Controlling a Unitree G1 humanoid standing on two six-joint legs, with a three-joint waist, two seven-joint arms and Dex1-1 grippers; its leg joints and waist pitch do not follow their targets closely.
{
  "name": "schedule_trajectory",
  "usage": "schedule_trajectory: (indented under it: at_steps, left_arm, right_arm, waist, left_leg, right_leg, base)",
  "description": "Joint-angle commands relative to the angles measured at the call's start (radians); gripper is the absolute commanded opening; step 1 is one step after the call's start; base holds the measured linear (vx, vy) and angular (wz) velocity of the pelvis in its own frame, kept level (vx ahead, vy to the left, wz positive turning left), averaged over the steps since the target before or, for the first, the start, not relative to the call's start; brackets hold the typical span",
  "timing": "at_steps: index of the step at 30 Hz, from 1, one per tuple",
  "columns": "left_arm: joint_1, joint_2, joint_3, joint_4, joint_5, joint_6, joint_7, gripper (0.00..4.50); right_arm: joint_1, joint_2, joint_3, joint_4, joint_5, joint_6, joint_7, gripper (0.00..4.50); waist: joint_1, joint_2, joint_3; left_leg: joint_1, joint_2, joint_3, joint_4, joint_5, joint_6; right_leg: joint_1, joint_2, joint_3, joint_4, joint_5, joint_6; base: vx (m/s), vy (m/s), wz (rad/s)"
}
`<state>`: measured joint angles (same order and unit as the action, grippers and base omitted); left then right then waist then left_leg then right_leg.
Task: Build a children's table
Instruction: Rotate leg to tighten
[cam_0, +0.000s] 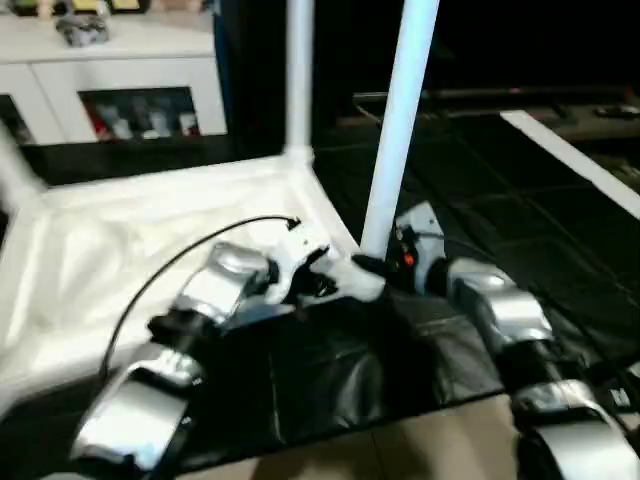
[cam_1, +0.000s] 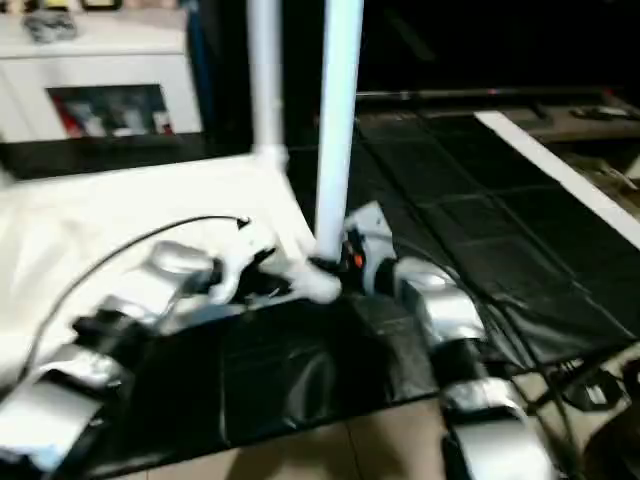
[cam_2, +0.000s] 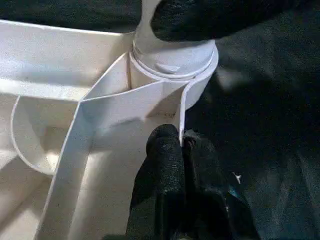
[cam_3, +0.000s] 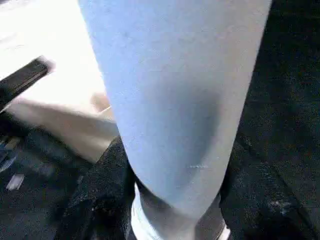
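Observation:
The white tabletop (cam_0: 130, 250) lies ribbed side up on a black mat. One white leg (cam_0: 298, 80) stands upright in its far right corner socket. A second leg (cam_0: 400, 120) stands at the near right corner, its flared end in the round socket (cam_2: 172, 65). My right gripper (cam_0: 375, 265) is shut around this leg just above the socket, with black fingers (cam_3: 100, 200) on both sides of the tube (cam_3: 175, 100). My left gripper (cam_0: 325, 285) is shut on the tabletop's thin rim wall (cam_2: 150, 107) beside that socket, its fingertips (cam_2: 165, 150) pinching the edge.
A white cabinet (cam_0: 120, 70) with glass doors stands at the back left. The black mat (cam_0: 330, 370) spreads to the right, crossed by a long white strip (cam_0: 575, 160). Tan floor (cam_0: 400, 450) shows at the front. A black cable (cam_0: 190, 250) arcs over my left forearm.

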<state>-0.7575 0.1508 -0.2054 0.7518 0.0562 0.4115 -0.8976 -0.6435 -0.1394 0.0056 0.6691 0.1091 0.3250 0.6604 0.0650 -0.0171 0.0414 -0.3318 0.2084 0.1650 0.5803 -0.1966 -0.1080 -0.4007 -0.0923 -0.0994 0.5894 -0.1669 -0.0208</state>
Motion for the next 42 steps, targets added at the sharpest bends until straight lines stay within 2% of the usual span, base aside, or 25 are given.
schedule_trajectory:
  at_steps: [1,2,3,4,5,7,8,11,13,15,16,18,19,21,22,23,26,30,32,37,38,39,40,42]
  left_arm:
    - [-0.050,-0.091,0.021,-0.003,-0.066,0.000,0.066,0.00]
    - [-0.053,-0.096,0.026,-0.001,-0.064,0.002,0.075,0.00]
    - [-0.054,-0.100,0.032,-0.004,-0.063,0.007,0.081,0.00]
    - [-0.054,-0.101,0.032,-0.004,-0.063,0.007,0.081,0.00]
    - [-0.051,-0.099,0.032,-0.012,-0.061,0.008,0.078,0.00]
    - [-0.044,-0.092,0.028,-0.022,-0.057,0.007,0.070,0.00]
    - [-0.039,-0.086,0.025,-0.027,-0.052,0.003,0.062,0.00]
    - [-0.023,-0.068,0.015,-0.041,-0.046,-0.013,0.027,0.00]
    - [-0.003,-0.036,-0.020,-0.058,-0.025,-0.051,-0.021,0.00]
    - [-0.002,-0.032,-0.023,-0.059,-0.023,-0.055,-0.025,0.00]
    - [0.017,0.000,-0.048,-0.069,-0.009,-0.094,-0.077,0.00]
    - [0.025,0.017,-0.054,-0.076,-0.010,-0.107,-0.110,0.00]
    - [0.034,0.037,-0.062,-0.085,-0.013,-0.121,-0.151,0.00]
    - [0.044,0.070,-0.075,-0.099,-0.015,-0.142,-0.218,0.00]
    - [0.044,0.070,-0.075,-0.099,-0.015,-0.142,-0.218,0.00]
    - [0.050,0.106,-0.094,-0.114,-0.018,-0.168,-0.295,0.00]
    - [0.057,0.149,-0.121,-0.132,-0.025,-0.204,-0.384,0.00]
    - [0.068,0.195,-0.148,-0.159,-0.032,-0.250,-0.486,0.00]
    - [0.075,0.214,-0.161,-0.177,-0.041,-0.267,-0.537,0.00]
    - [0.098,0.249,-0.199,-0.234,-0.051,-0.276,-0.625,0.00]
    - [0.104,0.252,-0.205,-0.242,-0.052,-0.276,-0.635,0.00]
    - [0.105,0.253,-0.207,-0.244,-0.053,-0.276,-0.638,0.00]
    - [0.111,0.257,-0.212,-0.253,-0.053,-0.276,-0.645,0.00]
    - [0.119,0.261,-0.215,-0.265,-0.054,-0.276,-0.652,0.00]
  right_arm:
    - [-0.025,0.122,0.048,0.062,0.032,0.056,-0.030,1.96]
    - [-0.038,0.138,0.037,0.078,0.034,0.053,-0.050,1.96]
    - [-0.051,0.156,0.030,0.094,0.036,0.031,-0.047,1.96]
    - [-0.051,0.156,0.029,0.094,0.036,0.030,-0.047,1.96]
    - [-0.051,0.159,0.031,0.095,0.033,0.018,-0.037,2.31]
    - [-0.043,0.158,0.031,0.087,0.034,0.016,-0.028,2.31]
    - [-0.036,0.155,0.030,0.081,0.037,0.017,-0.018,2.72]
    - [-0.011,0.132,0.036,0.062,0.033,-0.001,0.013,2.78]
    - [0.013,0.102,0.036,0.037,0.040,-0.010,0.062,3.04]
    - [0.015,0.098,0.036,0.034,0.041,-0.010,0.068,3.16]
    - [0.041,0.060,0.037,-0.001,0.051,-0.020,0.135,3.25]
    - [0.059,0.032,0.041,-0.032,0.061,-0.019,0.189,3.53]
    - [0.076,-0.004,0.048,-0.060,0.067,-0.022,0.244,3.53]
    - [0.098,-0.063,0.061,-0.098,0.079,-0.019,0.331,3.74]
    - [0.098,-0.063,0.061,-0.098,0.079,-0.019,0.331,3.74]
    - [0.114,-0.124,0.083,-0.134,0.085,-0.031,0.421,3.86]
    - [0.128,-0.180,0.104,-0.171,0.086,-0.045,0.518,4.08]
    - [0.140,-0.242,0.134,-0.206,0.088,-0.062,0.642,4.08]
    - [0.142,-0.269,0.153,-0.215,0.096,-0.067,0.696,4.08]
    - [0.138,-0.281,0.168,-0.217,0.112,-0.065,0.750,4.08]
    - [0.138,-0.278,0.169,-0.218,0.117,-0.065,0.759,3.93]
    - [0.138,-0.277,0.170,-0.218,0.118,-0.064,0.762,3.83]
    - [0.139,-0.275,0.172,-0.221,0.120,-0.061,0.768,3.72]
    - [0.141,-0.274,0.181,-0.226,0.123,-0.059,0.783,3.65]
  waist:
    - [0.003,0.003,-0.053]
    - [0.000,0.003,-0.053]
    - [-0.003,-0.003,-0.055]
    - [-0.001,-0.001,-0.056]
    - [-0.001,-0.005,-0.056]
    - [0.001,-0.003,-0.057]
    - [0.001,-0.003,-0.059]
    - [0.003,-0.002,-0.061]
    - [0.004,0.001,-0.060]
    - [0.003,0.000,-0.061]
    - [0.004,0.002,-0.060]
    - [0.006,0.006,-0.059]
    - [0.006,0.006,-0.060]
    - [0.013,0.006,-0.058]
    - [0.013,0.006,-0.058]
    - [0.022,0.008,-0.056]
    - [0.031,0.007,-0.056]
    - [0.041,0.009,-0.058]
    - [0.046,0.007,-0.058]
    - [0.051,0.008,-0.057]
    - [0.051,0.008,-0.056]
    - [0.051,0.001,-0.056]
    - [0.054,0.005,-0.057]
    - [0.054,0.006,-0.057]
  left_leg:
    - [-0.009,0.005,-0.002,-0.070,-0.261,0.030]
    - [-0.010,0.004,-0.002,-0.071,-0.259,0.032]
    - [-0.015,0.006,-0.002,-0.071,-0.244,0.039]
    - [-0.015,0.007,-0.002,-0.072,-0.237,0.042]
    - [-0.015,0.008,0.001,-0.070,-0.224,0.050]
    - [-0.015,0.009,0.002,-0.070,-0.202,0.058]
    - [-0.017,0.010,0.002,-0.069,-0.181,0.061]
    - [-0.019,0.010,0.005,-0.068,-0.139,0.077]
    - [-0.020,0.011,0.004,-0.069,-0.136,0.080]
    - [-0.019,0.013,0.005,-0.069,-0.136,0.082]
    - [-0.018,0.013,0.005,-0.069,-0.137,0.082]
    - [-0.017,0.013,0.007,-0.069,-0.146,0.089]
    - [-0.017,0.014,0.008,-0.068,-0.145,0.090]
    - [-0.015,0.016,0.007,-0.070,-0.155,0.091]
    - [-0.015,0.016,0.007,-0.070,-0.155,0.091]
    - [-0.011,0.018,0.007,-0.071,-0.171,0.084]
    - [-0.011,0.022,0.011,-0.071,-0.175,0.079]
    - [-0.012,0.024,0.009,-0.071,-0.164,0.072]
    - [-0.012,0.024,0.011,-0.069,-0.155,0.076]
    - [-0.011,0.025,0.011,-0.070,-0.164,0.067]
    - [-0.011,0.024,0.012,-0.070,-0.168,0.065]
    - [-0.011,0.024,0.013,-0.070,-0.167,0.065]
    - [-0.009,0.026,0.011,-0.071,-0.165,0.061]
    - [-0.011,0.026,0.011,-0.071,-0.162,0.061]
  right_leg:
    - [0.044,-0.049,0.033,-0.098,-0.486,-0.104]
    - [0.045,-0.049,0.033,-0.098,-0.481,-0.108]
    - [0.049,-0.050,0.035,-0.092,-0.444,-0.119]
    - [0.049,-0.050,0.036,-0.090,-0.431,-0.123]
    - [0.048,-0.050,0.039,-0.087,-0.401,-0.133]
    - [0.050,-0.051,0.043,-0.081,-0.362,-0.150]
    - [0.054,-0.051,0.044,-0.075,-0.324,-0.163]
    - [0.058,-0.051,0.046,-0.066,-0.236,-0.193]
    - [0.060,-0.052,0.046,-0.065,-0.231,-0.197]
    - [0.060,-0.051,0.047,-0.063,-0.214,-0.205]
    - [0.060,-0.050,0.047,-0.065,-0.209,-0.208]
    - [0.061,-0.050,0.048,-0.065,-0.208,-0.210]
    - [0.061,-0.050,0.049,-0.064,-0.196,-0.214]
    - [0.063,-0.050,0.046,-0.066,-0.211,-0.215]
    - [0.063,-0.050,0.046,-0.066,-0.211,-0.215]
    - [0.062,-0.050,0.046,-0.069,-0.241,-0.208]
    - [0.058,-0.051,0.048,-0.066,-0.248,-0.207]
    - [0.059,-0.051,0.047,-0.061,-0.228,-0.215]
    - [0.059,-0.051,0.048,-0.058,-0.202,-0.222]
    - [0.057,-0.052,0.049,-0.058,-0.226,-0.223]
    - [0.057,-0.052,0.049,-0.060,-0.238,-0.219]
    - [0.057,-0.052,0.049,-0.061,-0.243,-0.216]
    - [0.055,-0.053,0.049,-0.058,-0.244,-0.217]
    - [0.056,-0.052,0.049,-0.058,-0.238,-0.216]
  base:
    - [0.000,0.000,0.00]
    - [0.000,0.000,0.00]
    - [0.000,0.000,0.00]
    - [0.000,0.000,0.00]
    - [0.000,0.000,0.00]
    - [0.000,0.000,0.00]
    - [0.000,0.000,0.00]
    - [0.000,0.000,0.00]
    - [0.000,0.000,0.00]
    - [0.000,0.000,0.00]
    - [0.000,0.000,0.00]
    - [0.000,0.000,0.00]
    - [0.000,0.000,0.00]
    - [0.000,0.000,0.00]
    - [0.000,0.000,0.00]
    - [0.000,0.000,0.00]
    - [0.000,0.000,0.00]
    - [0.000,0.000,0.00]
    - [0.000,0.000,0.00]
    - [0.000,0.000,0.00]
    - [0.000,0.000,0.00]
    - [0.000,0.000,0.00]
    - [0.000,0.000,0.00]
    - [0.000,0.000,0.00]
